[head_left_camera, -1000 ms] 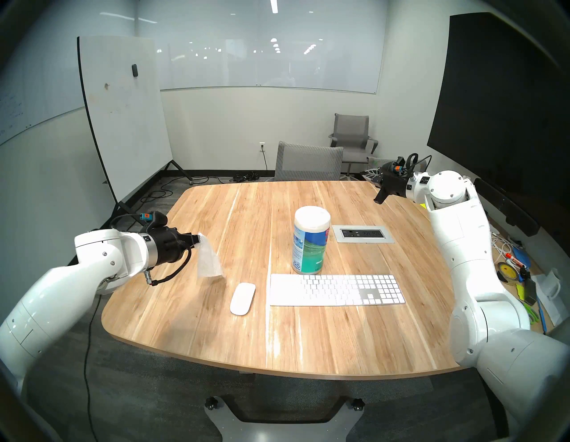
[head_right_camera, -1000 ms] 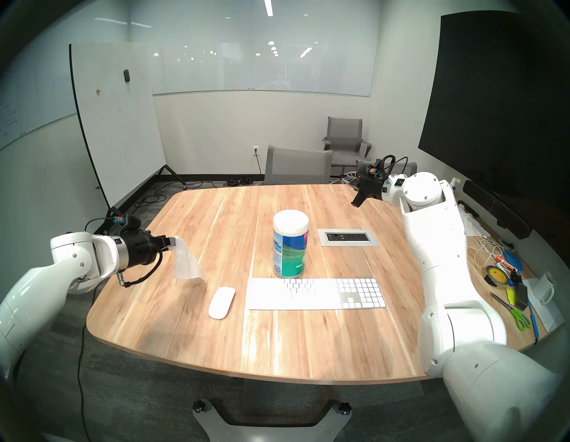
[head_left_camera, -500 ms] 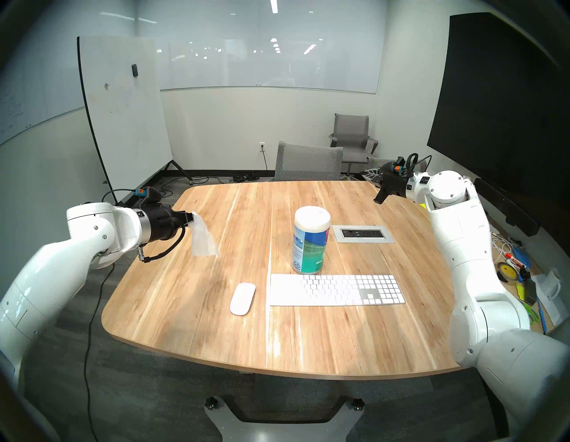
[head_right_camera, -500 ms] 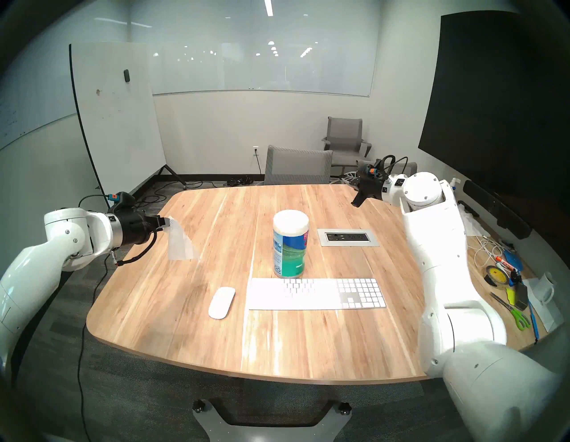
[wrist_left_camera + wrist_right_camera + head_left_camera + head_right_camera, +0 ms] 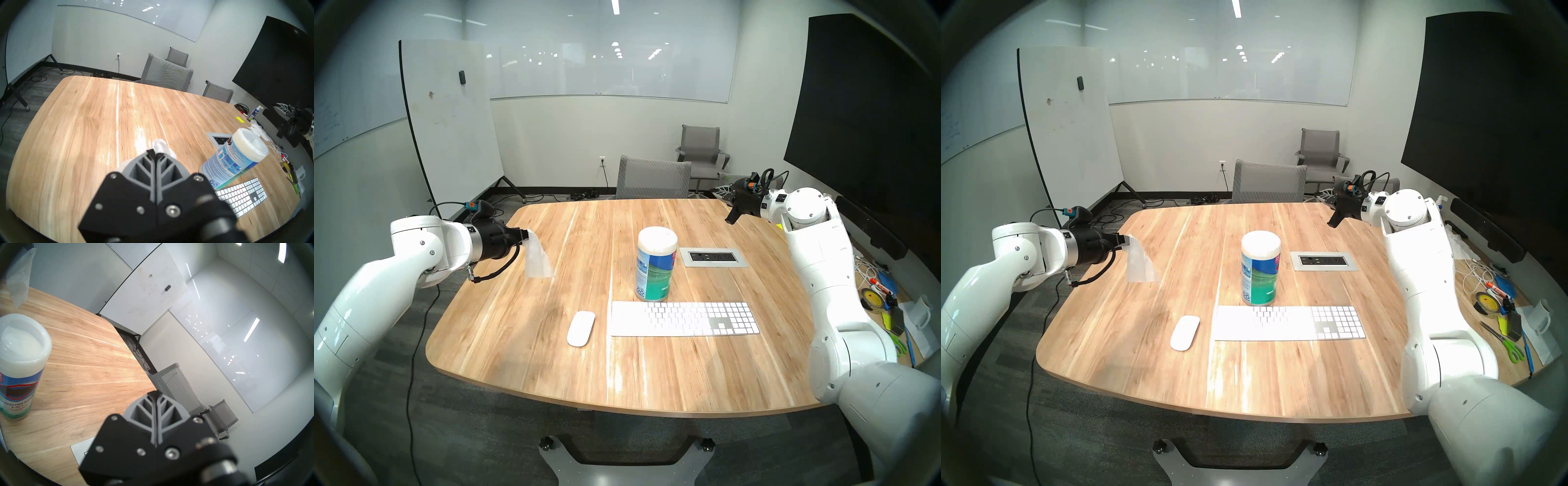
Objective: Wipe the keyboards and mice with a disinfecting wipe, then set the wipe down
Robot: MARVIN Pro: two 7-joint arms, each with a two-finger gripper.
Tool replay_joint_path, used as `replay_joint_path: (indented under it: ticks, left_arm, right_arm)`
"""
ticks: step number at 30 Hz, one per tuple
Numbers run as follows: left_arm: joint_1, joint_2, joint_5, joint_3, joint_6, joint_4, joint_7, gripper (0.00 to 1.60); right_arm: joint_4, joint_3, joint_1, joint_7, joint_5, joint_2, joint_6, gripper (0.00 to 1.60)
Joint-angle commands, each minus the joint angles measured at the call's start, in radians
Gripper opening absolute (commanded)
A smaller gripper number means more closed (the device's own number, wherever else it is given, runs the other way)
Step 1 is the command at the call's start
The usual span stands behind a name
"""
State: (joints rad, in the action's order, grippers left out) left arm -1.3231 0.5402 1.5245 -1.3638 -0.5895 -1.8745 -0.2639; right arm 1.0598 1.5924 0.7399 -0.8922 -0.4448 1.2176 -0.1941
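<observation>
A thin white disinfecting wipe [image 5: 537,260] [image 5: 1141,266] [image 5: 160,149] [image 5: 18,282] hangs in the air over the table's left side, pinched at its top by my left gripper [image 5: 526,235] [image 5: 1127,241] [image 5: 155,154], which is shut on it. The white keyboard [image 5: 684,318] [image 5: 1289,322] [image 5: 241,195] lies flat near the table's front, right of the white oval mouse [image 5: 581,328] [image 5: 1185,332]. My right gripper [image 5: 730,219] [image 5: 1334,222] [image 5: 155,393] hovers shut and empty over the far right corner.
A tall blue-green wipes canister [image 5: 656,264] [image 5: 1260,268] [image 5: 232,157] [image 5: 18,366] with a white lid stands just behind the keyboard. A grey power outlet panel [image 5: 713,257] is set in the wooden table [image 5: 551,339]. Clutter [image 5: 884,305] lies at the right edge; chairs [image 5: 653,178] stand behind.
My left arm lifted and drew back to the left and away from the mouse with the wipe hanging from it, then nearly stopped. The right arm stayed still.
</observation>
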Motion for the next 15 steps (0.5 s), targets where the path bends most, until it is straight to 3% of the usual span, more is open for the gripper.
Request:
replay_joint_path:
  ticks: [1, 15]
  left_arm:
    - [0.026, 0.004, 0.003, -0.015, 0.005, -0.003, 0.004, 0.00]
    - [0.027, 0.008, -0.001, -0.017, 0.002, -0.002, 0.005, 0.00]
  right_arm:
    - [0.019, 0.002, -0.026, 0.001, 0.003, 0.002, 0.002, 0.00]
    - [0.019, 0.002, -0.026, 0.001, 0.003, 0.002, 0.002, 0.00]
